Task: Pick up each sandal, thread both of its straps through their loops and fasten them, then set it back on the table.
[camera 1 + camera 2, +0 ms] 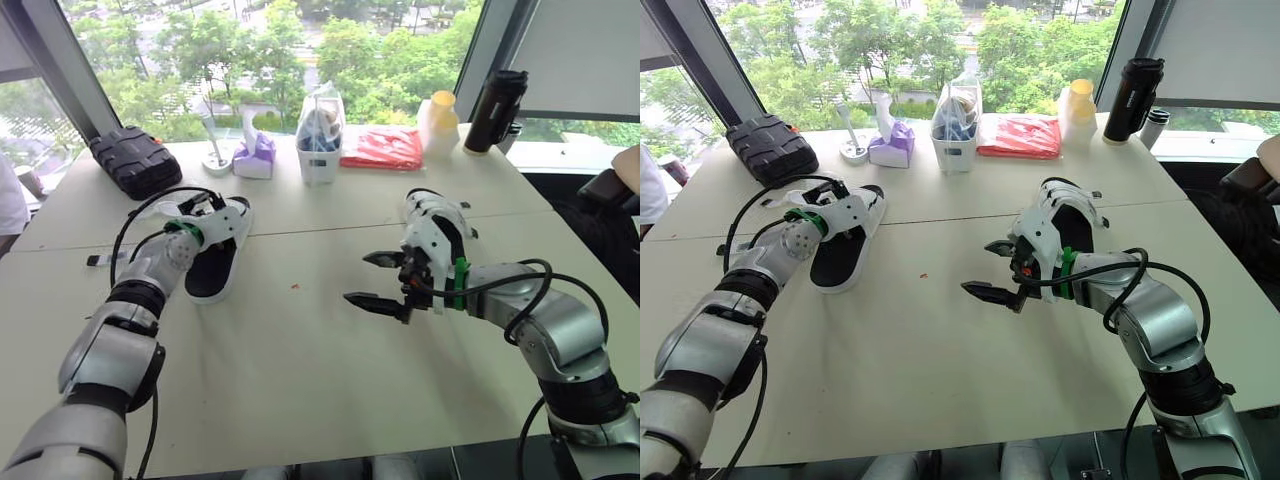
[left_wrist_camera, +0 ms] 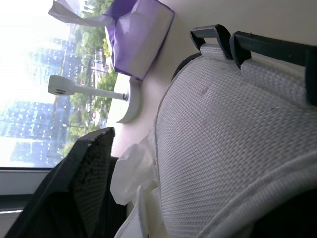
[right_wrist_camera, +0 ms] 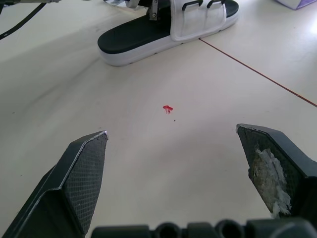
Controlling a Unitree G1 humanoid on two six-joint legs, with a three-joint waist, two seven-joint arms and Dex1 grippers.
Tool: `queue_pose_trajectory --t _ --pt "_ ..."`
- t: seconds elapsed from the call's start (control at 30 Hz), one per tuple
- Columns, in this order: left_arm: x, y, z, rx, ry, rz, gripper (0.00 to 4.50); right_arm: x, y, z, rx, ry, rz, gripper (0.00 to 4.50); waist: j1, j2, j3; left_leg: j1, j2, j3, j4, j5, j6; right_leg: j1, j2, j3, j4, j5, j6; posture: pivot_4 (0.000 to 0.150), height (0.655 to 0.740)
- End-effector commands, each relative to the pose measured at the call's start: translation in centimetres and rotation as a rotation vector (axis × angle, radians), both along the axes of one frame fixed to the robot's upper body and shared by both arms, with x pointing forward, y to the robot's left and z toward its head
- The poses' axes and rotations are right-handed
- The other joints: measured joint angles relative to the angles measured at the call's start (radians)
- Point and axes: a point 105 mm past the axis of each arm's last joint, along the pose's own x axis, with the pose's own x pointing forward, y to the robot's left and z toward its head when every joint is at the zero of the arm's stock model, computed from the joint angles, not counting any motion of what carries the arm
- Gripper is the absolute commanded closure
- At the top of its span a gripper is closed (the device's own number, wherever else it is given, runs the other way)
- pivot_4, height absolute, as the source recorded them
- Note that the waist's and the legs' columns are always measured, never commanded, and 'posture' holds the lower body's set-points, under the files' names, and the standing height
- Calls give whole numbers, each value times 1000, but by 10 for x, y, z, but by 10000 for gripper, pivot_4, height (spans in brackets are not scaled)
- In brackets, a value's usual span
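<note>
1. White straps and a black footbed are marking out the left sandal (image 1: 212, 270), which is lying flat on its sole on the pale table (image 1: 300, 380) in front of the robot's left arm.
2. The left gripper (image 1: 203, 214) is sitting right at that sandal's strapped end. It is still open, not clamping the strap.
3. From the left wrist, the sandal's white mesh strap (image 2: 233, 144) is looming close to the camera, with two black loops (image 2: 214, 35) lying side by side at its edge.
4. The right sandal (image 1: 442, 215) is resting on the right half of the table, just behind the right arm's wrist and well apart from its twin.
5. The right gripper (image 1: 357, 278) is hovering released above bare tabletop between the two sandals, its two black fingers (image 3: 81, 171) spreading wide and grasping nothing.
6. A small red speck (image 3: 167, 108) is showing on the table between the spread gripper and the left sandal.
7. Along the window edge, a black case (image 1: 135, 160), a white stand (image 1: 217, 157), a purple tissue box (image 1: 255, 158), a white bin (image 1: 320, 155), a red packet (image 1: 382, 148), a yellow-capped bottle (image 1: 440, 120) and a black flask (image 1: 495, 110) are standing in a loose row.
</note>
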Motion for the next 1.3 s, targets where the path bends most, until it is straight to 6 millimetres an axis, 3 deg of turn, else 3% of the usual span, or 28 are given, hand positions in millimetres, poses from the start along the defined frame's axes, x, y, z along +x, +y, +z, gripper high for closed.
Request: queue_pose_trajectory --t 0.03,0.17,0.3,0.47,0.53,0.7,1.03,1.3 --pt "2 2 3 15 -7 10 24567 0 -1 7 8 -40 -4 0 0 0 0 0 0 0 1 0 0 0 0 0 0 0 0 1500 7400" --pt "2 2 0 14 0 13 44621 0 -3 7 8 -46 -15 0 1 0 0 0 0 0 4 -1 1 2 0 0 1 1 1 1500 7400" --pt "2 -5 2 -8 -12 -22 44621 0 -5 8 9 -47 -20 0 1 0 0 1 0 0 4 -1 1 3 0 0 1 1 2 1500 7400" --pt "-13 -57 38 -48 -95 -384 44621 3 -12 11 -1 -61 -38 0 10 -1 0 -1 0 0 5 -1 1 2 -1 0 0 1 2 1500 7400" --pt "-32 -77 38 -20 -53 -592 44621 5 -17 12 -8 -65 -47 0 17 -1 1 -2 0 0 6 -1 1 1 -1 0 0 1 2 1500 7400" --pt "-87 -103 36 113 -74 -1019 44621 14 -34 16 -37 -89 -89 0 13 -1 1 -8 1 0 6 -1 1 -4 -2 0 -1 2 3 1500 7400" --pt "-144 -120 12 223 -92 -1392 44621 17 -46 17 -63 -108 -116 0 -1 -1 1 -8 1 0 7 -1 3 -4 -2 0 -1 2 3 1500 7400" --pt "-164 -123 2 291 -77 -1530 44621 16 -44 16 -66 -105 -107 0 -1 -1 1 -8 1 0 7 -1 3 -4 -2 0 -1 2 3 1500 7400"
